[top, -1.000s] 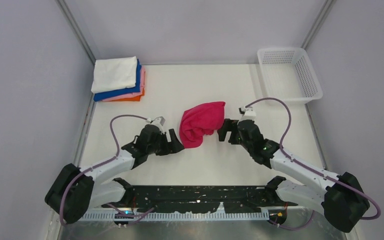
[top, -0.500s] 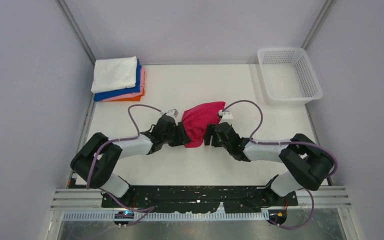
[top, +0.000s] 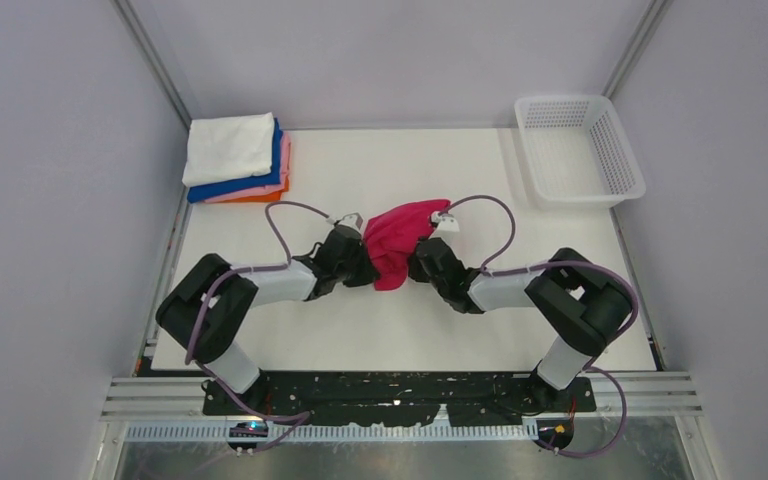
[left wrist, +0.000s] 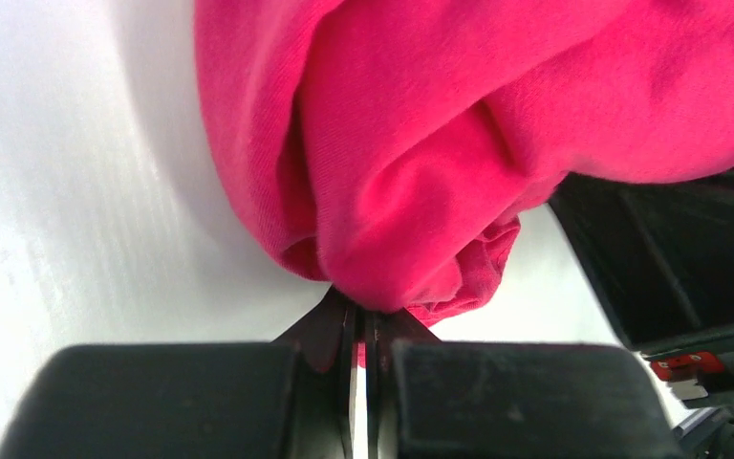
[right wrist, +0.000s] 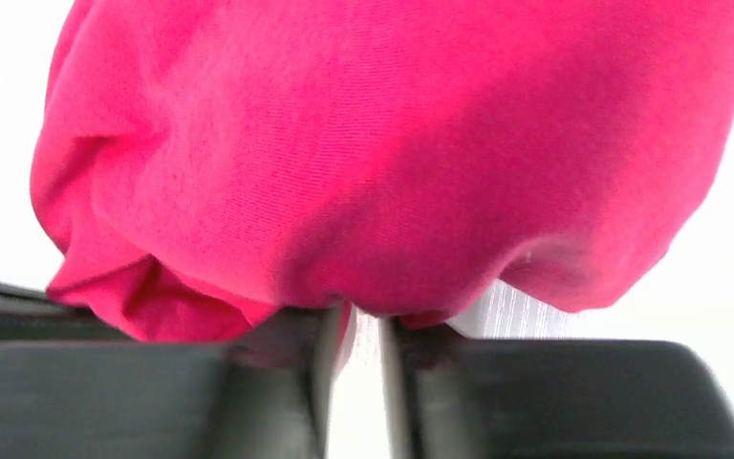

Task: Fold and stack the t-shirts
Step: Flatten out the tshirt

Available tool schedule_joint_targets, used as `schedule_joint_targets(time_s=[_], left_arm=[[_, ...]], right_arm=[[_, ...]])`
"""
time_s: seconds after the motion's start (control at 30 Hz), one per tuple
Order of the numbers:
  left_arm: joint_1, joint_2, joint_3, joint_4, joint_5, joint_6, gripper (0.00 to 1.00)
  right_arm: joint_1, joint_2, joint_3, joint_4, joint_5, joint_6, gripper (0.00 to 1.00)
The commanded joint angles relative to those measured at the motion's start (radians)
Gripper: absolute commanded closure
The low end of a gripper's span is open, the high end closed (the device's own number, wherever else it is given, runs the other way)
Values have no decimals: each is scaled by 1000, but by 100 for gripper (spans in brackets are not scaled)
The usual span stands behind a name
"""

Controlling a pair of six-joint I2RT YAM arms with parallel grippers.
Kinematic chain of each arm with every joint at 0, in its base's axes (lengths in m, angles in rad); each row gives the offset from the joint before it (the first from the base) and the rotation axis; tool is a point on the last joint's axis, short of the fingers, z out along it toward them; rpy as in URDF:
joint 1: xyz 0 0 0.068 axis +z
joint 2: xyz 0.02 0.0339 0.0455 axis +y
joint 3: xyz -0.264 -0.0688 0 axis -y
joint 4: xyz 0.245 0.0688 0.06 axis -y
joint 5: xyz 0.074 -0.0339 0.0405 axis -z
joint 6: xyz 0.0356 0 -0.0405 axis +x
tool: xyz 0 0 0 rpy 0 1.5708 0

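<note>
A crumpled magenta-red t-shirt (top: 398, 238) lies mid-table between both arms. My left gripper (top: 368, 272) grips its lower left edge; in the left wrist view the jaws (left wrist: 363, 311) are pressed together on a fold of the shirt (left wrist: 440, 143). From the right, my right gripper (top: 412, 268) meets the same bundle. Its jaws (right wrist: 358, 320) are blurred and stand a narrow slit apart, with the shirt's (right wrist: 392, 143) cloth caught at the tips. Folded t-shirts (top: 235, 160) are stacked at the back left, white on top, then blue, pink and orange.
A white mesh basket (top: 622, 150) stands at the back right corner. Grey walls close in the white table (top: 390, 335) on the left, right and back. The right gripper's black body (left wrist: 669, 258) shows close beside the shirt in the left wrist view.
Both arms reached inward from either side to the magenta-red shirt and both grippers closed down on its lower edge. The shirt is bunched narrower between them.
</note>
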State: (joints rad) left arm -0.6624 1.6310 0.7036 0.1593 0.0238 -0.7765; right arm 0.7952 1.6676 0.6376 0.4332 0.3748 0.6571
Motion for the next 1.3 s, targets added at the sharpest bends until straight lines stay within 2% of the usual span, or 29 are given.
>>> schedule_joint_targets(time_s=[0.0,0.03,0.07,0.3,0.37,0.5,0.67,0.93,1.03,1.27], left_arm=[[-2,-100,-35,-96,-108,29,100],[-2,-140,-44,-114,-140,30,100],[-3,-182,-50,-143,-175,30,100],[0,-487,-22,-425,-445,55,100],[1,-556,2,-483,-518,63,100],[9,-651,52,-546,-578,83,100],[10,-760,116,-559,-632,142,100],[10,-910,269,-595,-772,255,100],[10,-983,313,-614,-773,262,100],[9,-1150,393,-650,-597,277,100]], right_arm=[[4,-44,20,8,105,24,84],[5,-61,10,-31,151,18,92],[2,-105,4,-58,179,5,93],[-82,-392,-87,-337,353,-48,95],[-141,-513,-98,-408,333,-61,95],[-259,-664,-89,-522,249,-113,95],[-294,-787,19,-648,206,-205,95],[-301,-958,250,-719,208,-374,95],[-301,-1000,317,-750,156,-427,95],[-301,-1113,493,-864,-90,-429,95]])
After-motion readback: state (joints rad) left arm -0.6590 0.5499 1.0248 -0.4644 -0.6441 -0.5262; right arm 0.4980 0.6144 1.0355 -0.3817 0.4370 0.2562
